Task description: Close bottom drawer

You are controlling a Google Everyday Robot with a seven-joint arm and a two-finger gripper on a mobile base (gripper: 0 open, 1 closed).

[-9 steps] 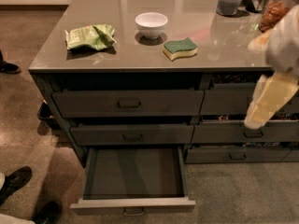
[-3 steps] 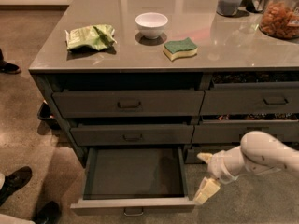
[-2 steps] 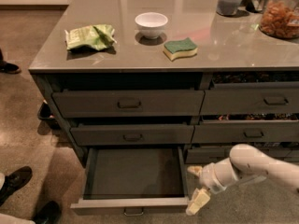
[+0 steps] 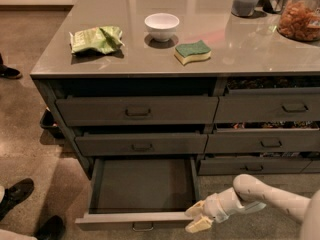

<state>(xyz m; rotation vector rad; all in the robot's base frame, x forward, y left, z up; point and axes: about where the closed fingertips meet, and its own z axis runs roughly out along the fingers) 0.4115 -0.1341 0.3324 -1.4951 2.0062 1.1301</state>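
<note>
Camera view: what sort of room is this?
Likely a kitchen or break room: grey counter with a sponge, white bowl and snack jar. The gripper is at the front right corner of the open bottom drawer.

bottom drawer (image 4: 142, 184) wide open, dark inside bare; hand (image 4: 195, 218) seemingly touching front's right end

Glossy smooth grey countertop (image 4: 125, 59) mirroring lights, matt dark grey bottom drawer (image 4: 142, 186) with bare dull inside, glazed white bowl (image 4: 161, 24), crinkled green packet (image 4: 96, 39), porous green-and-yellow sponge (image 4: 192, 51), smooth cream plastic-looking gripper (image 4: 191, 220) at 5 o'clock, fingers apart, speckled polished floor (image 4: 30, 134)
</note>
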